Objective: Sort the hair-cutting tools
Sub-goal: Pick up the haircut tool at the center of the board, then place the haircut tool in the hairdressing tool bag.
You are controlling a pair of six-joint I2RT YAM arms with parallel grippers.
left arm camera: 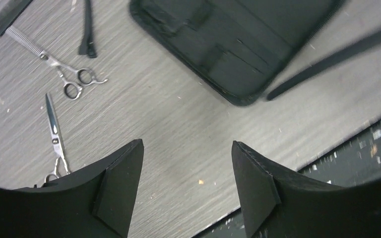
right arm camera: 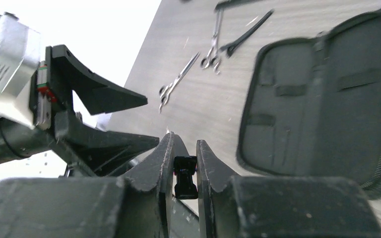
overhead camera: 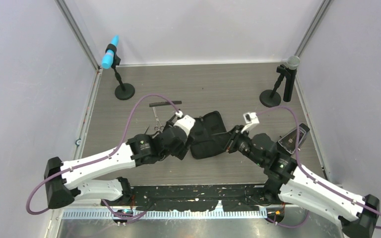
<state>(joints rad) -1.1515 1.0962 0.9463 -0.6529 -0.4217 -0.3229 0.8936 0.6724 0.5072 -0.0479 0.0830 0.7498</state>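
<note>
My right gripper (right arm camera: 184, 144) is shut on a slim black clip (right arm camera: 185, 174), seen end-on between its jaws; the same clip (left arm camera: 327, 57) shows as a long black bar in the left wrist view. My left gripper (left arm camera: 187, 148) stands open over bare table with nothing between its fingers, just left of the right gripper's jaws. Two silver scissors (left arm camera: 54, 62) (left arm camera: 54, 134) lie on the table. Beside them are a second black clip (left arm camera: 87, 29) and the black comb (overhead camera: 165, 104). The grippers meet near the open black case (overhead camera: 208, 134).
A blue-headed microphone (overhead camera: 110, 58) stands at the back left and a grey one (overhead camera: 290, 74) at the back right, each on a round black base. The black strip of the table's near edge (left arm camera: 367, 144) runs close under the left gripper.
</note>
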